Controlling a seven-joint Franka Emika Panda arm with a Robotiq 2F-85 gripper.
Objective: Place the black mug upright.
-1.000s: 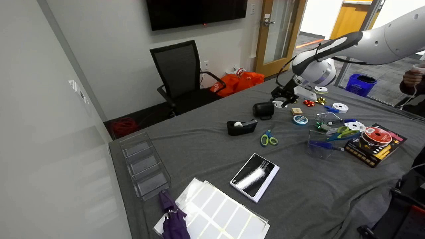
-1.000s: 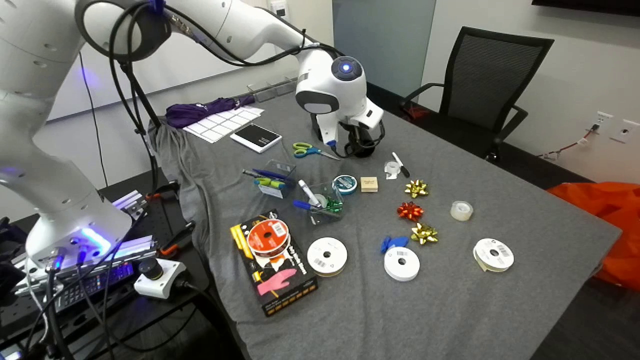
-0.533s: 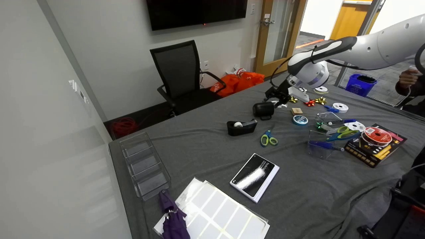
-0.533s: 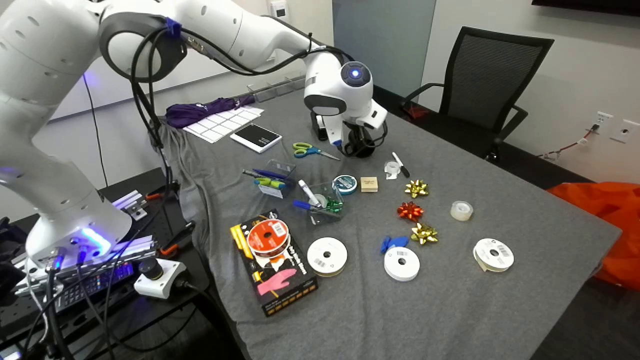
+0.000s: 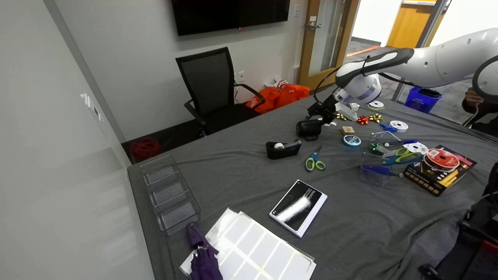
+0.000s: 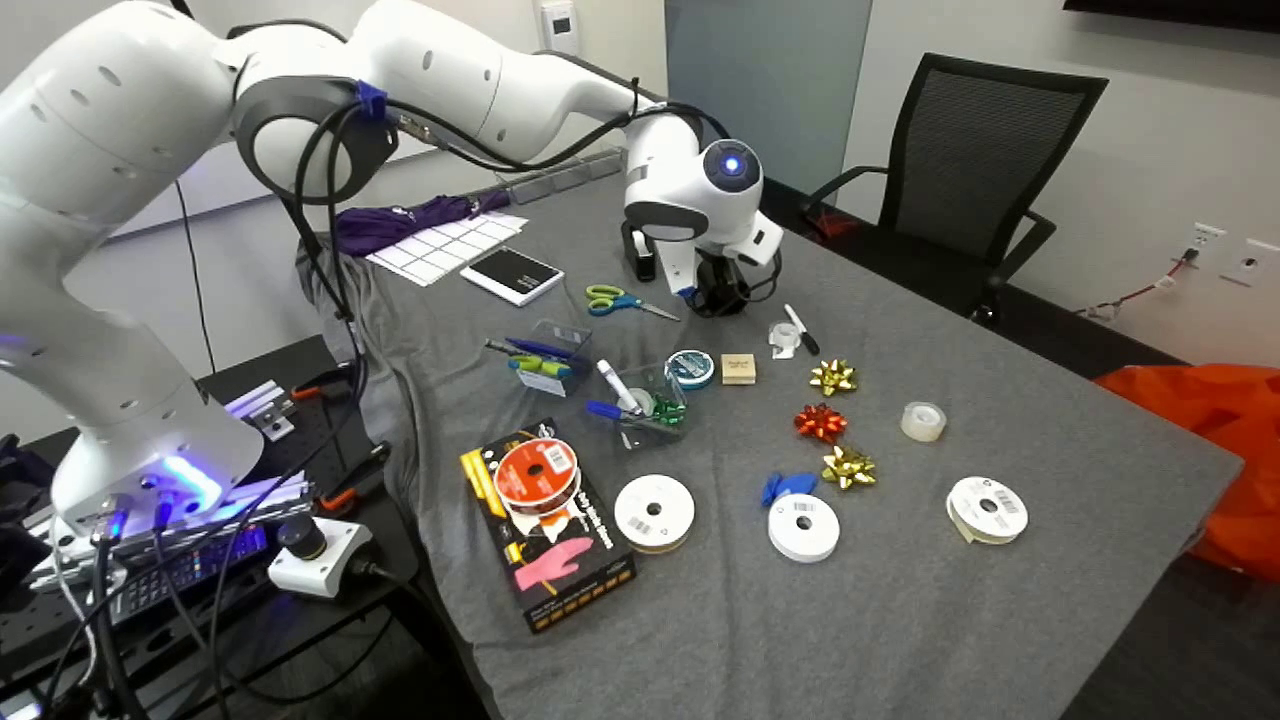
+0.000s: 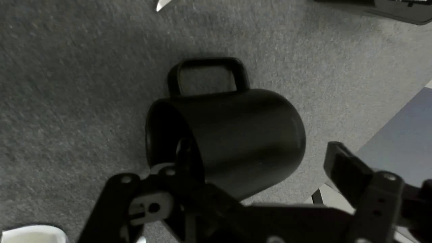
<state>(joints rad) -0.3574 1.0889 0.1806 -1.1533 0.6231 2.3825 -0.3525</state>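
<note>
Grey-clothed table [image 5: 233, 175], black mug [image 7: 249, 135] on its side, tape dispenser [image 5: 277, 153] and scissors [image 6: 628, 302] nearby, gripper [image 7: 259, 146] spread wide

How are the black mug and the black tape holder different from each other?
The black mug lies on its side, but the tape holder sits on its base. The mug is round like a can with a loop handle, while the tape holder is long and low. The mug is plain black; the tape holder has a pale roll of tape in it. Both are black and rest on the gray cloth.
</note>
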